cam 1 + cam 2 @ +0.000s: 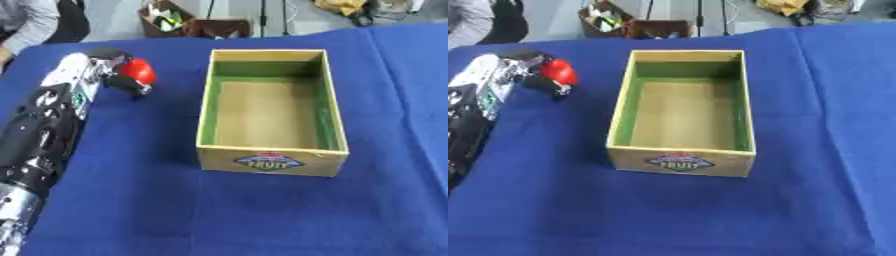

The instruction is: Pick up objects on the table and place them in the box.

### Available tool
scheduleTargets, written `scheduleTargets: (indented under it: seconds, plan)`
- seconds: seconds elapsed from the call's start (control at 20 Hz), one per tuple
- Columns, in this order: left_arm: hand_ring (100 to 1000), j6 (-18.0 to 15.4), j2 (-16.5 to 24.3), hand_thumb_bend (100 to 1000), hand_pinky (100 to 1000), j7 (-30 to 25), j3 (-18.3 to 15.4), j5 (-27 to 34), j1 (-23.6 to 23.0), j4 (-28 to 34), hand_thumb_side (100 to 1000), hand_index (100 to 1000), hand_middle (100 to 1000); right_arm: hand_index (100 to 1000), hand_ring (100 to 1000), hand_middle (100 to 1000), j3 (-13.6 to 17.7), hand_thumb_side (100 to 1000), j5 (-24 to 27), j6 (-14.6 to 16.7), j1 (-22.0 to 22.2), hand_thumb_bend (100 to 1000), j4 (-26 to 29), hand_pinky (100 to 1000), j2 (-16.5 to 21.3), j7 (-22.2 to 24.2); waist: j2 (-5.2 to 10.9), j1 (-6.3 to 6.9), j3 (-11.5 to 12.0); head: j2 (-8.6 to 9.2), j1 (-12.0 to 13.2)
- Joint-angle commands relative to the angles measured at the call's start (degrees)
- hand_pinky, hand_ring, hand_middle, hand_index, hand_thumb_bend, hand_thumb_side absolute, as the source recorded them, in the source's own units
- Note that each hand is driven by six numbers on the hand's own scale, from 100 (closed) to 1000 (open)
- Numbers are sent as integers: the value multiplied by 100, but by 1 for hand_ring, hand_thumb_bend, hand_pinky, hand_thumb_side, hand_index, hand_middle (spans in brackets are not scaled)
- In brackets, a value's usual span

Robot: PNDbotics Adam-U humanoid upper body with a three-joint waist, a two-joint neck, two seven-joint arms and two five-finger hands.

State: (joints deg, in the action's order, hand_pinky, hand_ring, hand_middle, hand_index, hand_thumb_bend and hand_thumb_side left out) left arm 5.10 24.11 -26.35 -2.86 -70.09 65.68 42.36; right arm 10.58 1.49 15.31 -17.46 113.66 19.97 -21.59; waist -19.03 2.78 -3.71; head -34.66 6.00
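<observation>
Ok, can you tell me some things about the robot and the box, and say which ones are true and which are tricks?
1. The left hand has its fingers curled round a red object. True.
2. The box already has the red object inside it. False: nothing lies in the box, and the red object is in the hand, to the left of the box.
3. The box stands on a blue tablecloth. True.
4. The robot's right hand is reaching into the box. False: the right hand shows in neither view.
5. The inside walls of the box are green. True.
</observation>
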Motion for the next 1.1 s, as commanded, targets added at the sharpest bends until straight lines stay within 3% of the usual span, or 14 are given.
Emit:
scheduleTargets:
  seconds: [0.05, 0.5, 0.7, 1.1]
  plan:
    - [254, -15, 113, 100, 100, 102, -14, 22, 146, 272, 401, 546, 346, 767, 762, 617, 49, 1000, -17, 4, -50, 100, 93, 734, 118, -36, 161, -22, 10, -9, 5]
    - [233, -226, 123, 100, 100, 166, 208, -322, 281, 1272, 361, 518, 326, 764, 759, 618, 62, 1000, 25, 1, -35, 100, 93, 732, 114, -82, 325, -62, 60, -100, -30]
    - [229, -516, -16, 100, 100, 105, 414, -280, 336, 1817, 360, 511, 321, 763, 757, 618, 67, 1000, 46, 8, -36, 100, 93, 731, 122, -98, 384, -76, 71, -136, -56]
    - [220, -923, -1188, 100, 100, -81, 918, 51, 322, 3044, 376, 499, 309, 761, 753, 620, 89, 1000, 100, 51, -106, 100, 93, 728, 105, -146, 458, -124, 30, -164, -45]
